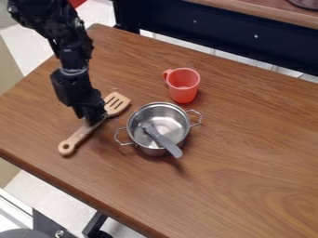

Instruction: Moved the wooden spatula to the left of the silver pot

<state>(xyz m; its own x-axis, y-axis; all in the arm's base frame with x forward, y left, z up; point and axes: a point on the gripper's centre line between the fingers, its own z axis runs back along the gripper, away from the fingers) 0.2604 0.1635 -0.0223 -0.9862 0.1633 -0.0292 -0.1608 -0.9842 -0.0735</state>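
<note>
The largest thing is the brown wooden table, which extends under all the cookware. Beyond its far edge there is a second table, with a wooden top and a black frame. The black robot arm comes from the far left side, and its gripper hangs down at the left part of the table, directly over the handle of the wooden spatula. Whether the gripper is closed on this handle or apart, I cannot tell.

The silver pot stands upright to the right of the gripper, with one wire handle at its left and one at its right. The wooden spatula is at the left of the pot, apart from it; its slotted head points to the far right and its holed end to the near left. The red plastic mug stands upright on the far side of the pot. The smallest is a grey utensil, which leans inside the pot and passes over the near rim.
</note>
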